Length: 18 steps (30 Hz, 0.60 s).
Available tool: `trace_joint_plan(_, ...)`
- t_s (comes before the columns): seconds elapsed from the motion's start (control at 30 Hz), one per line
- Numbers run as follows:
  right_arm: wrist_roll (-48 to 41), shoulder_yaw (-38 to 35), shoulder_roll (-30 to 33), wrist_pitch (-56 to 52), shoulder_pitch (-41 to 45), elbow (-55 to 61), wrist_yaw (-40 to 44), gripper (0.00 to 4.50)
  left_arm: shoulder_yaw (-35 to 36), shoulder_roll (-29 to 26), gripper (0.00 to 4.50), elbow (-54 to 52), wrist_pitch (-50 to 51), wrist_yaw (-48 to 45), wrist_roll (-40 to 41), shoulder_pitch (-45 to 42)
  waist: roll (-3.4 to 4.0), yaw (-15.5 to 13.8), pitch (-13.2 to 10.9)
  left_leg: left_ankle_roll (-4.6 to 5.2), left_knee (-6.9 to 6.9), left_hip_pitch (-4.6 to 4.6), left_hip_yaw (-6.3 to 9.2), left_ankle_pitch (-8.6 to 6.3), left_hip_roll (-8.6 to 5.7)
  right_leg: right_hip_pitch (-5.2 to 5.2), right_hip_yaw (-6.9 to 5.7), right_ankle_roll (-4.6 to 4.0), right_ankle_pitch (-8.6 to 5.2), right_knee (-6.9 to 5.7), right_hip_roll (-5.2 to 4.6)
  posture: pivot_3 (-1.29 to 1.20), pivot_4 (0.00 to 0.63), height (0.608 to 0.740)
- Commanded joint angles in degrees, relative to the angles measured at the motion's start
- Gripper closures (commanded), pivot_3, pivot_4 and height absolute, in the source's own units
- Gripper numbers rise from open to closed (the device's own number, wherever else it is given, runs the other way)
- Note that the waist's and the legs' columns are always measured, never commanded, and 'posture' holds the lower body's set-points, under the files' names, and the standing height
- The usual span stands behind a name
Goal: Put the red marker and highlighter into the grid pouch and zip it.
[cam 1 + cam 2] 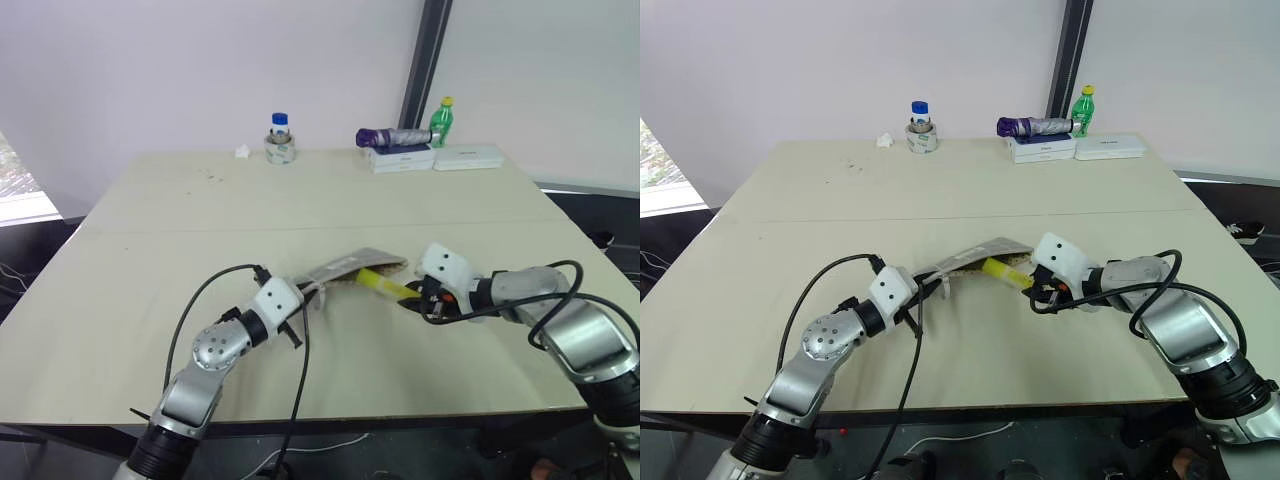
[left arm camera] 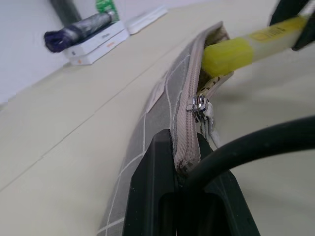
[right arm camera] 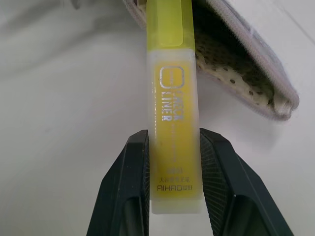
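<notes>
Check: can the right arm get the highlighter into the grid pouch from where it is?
Probably yes. The right gripper is shut on the highlighter, whose far end already sits at the open mouth of the grid pouch. The left gripper clamps the zipper edge, holding the pouch up. Nothing visible blocks the opening.

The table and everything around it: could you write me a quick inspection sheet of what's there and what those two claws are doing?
Surface: beige table, seam across it.
Job's things: grid pouch lifted at one end, mouth open; highlighter tip entering the mouth. Red marker: nothing seen.
Clutter: far edge holds a jar, folded umbrella on white boxes, green bottle.
Grippers: left gripper jaws shut on the pouch's zipper edge; right gripper jaws clamp the highlighter.
Cables: black cable loops over each arm.
Surroundings: white wall, dark post.
</notes>
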<state>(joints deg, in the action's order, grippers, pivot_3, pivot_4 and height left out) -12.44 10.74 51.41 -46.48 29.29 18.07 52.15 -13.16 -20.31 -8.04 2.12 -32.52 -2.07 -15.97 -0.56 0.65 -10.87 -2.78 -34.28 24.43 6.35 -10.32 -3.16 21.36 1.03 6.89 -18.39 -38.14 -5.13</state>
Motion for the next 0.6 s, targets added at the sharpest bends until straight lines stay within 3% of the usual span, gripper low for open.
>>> trace_joint_plan(0.03, 1.0, 1.9, 1.4, 0.9, 1.3, 2.9, 1.9, 3.65, -3.2, -2.0, 4.50, -1.4, -5.4, -2.7, -2.7, -0.5, 0.00, 0.0, 0.0, 0.00, 0.01, 0.00, 0.00, 0.00, 0.00, 0.01, 0.00, 0.00, 0.00, 0.00, 0.00, 0.00, 0.150, 0.740)
trace_joint_plan(0.43, 2.6, 5.4, -1.8, 1.1, 4.0, 2.1, 2.5, 3.65, -5.4, -3.2, 4.50, -1.9, -7.8, -5.9, -3.1, 0.8, 0.00, 0.0, 0.0, 0.00, 0.01, 0.00, 0.02, 0.00, 0.04, 0.02, 0.01, 0.00, 0.00, 0.00, -0.01, 0.00, 0.150, 0.740)
trace_joint_plan(0.6, 1.4, 2.0, -1.4, 1.2, 4.5, 1.8, 2.3, 1.14, -3.5, -2.0, 4.50, -2.1, -4.9, -4.6, -1.7, 1.2, 0.00, 0.0, 0.0, 0.00, 0.01, 0.00, 0.02, 0.00, 0.04, 0.01, 0.00, 0.00, 0.00, 0.00, -0.02, 0.00, 0.150, 0.740)
